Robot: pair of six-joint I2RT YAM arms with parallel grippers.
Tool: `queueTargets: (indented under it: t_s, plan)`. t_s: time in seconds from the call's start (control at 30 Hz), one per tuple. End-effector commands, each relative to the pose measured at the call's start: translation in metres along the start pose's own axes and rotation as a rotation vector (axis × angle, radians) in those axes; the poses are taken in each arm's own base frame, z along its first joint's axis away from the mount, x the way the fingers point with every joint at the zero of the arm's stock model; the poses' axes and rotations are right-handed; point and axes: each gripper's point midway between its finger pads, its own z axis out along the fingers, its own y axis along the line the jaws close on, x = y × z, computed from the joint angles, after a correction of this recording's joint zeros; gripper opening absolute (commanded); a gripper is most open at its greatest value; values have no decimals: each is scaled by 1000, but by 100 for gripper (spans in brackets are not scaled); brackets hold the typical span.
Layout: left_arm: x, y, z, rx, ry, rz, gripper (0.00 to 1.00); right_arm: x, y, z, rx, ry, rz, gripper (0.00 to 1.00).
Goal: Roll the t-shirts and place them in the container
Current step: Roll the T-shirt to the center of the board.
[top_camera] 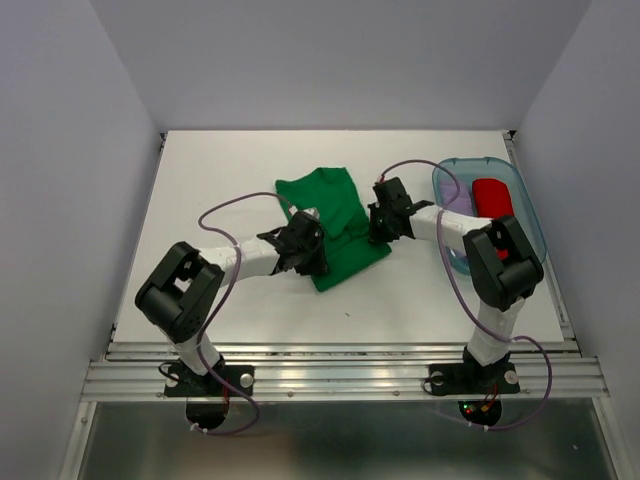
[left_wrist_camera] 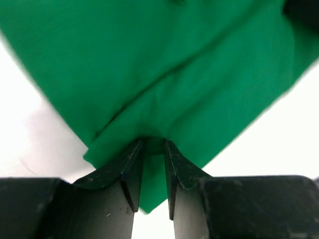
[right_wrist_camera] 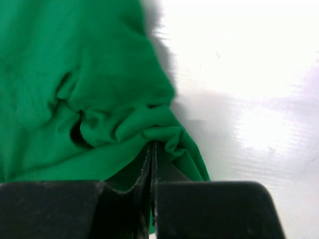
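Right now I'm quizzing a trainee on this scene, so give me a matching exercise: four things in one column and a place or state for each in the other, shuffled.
1. green t-shirt
2. red t-shirt
3. blue bin
4. right gripper

A. lies inside the blue bin
B. stands at the right side of the table
C. shut on the green t-shirt
D. lies mid-table

Pairs: 1-D, 2-A, 3-B, 4-C
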Motion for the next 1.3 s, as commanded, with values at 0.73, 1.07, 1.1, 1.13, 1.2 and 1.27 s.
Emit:
queueTargets:
  t_s: [0.73,1.07,1.1,1.13,1.2,1.27]
  plan:
    - [-24,-56,-67,-25,-98,162,4,-97,34,-60,-63,-180,-40,12]
    - [-118,-31,-40,-98,-203,107,0,-40,31,-57,-110,-39,87,9]
    - [-119,-24,-29,-126,-189,105,0,-35,27,-55,-94,-31,88,9]
    - [-128,-24,-26,-133,-206,106,0,-34,25,-54,-87,-34,90,9]
    - [-135,-11,-12,-162,-197,90,0,-34,22,-51,-69,-33,85,9]
    - [-143,-5,-2,-166,-197,81,0,-34,21,-44,-58,-23,79,9]
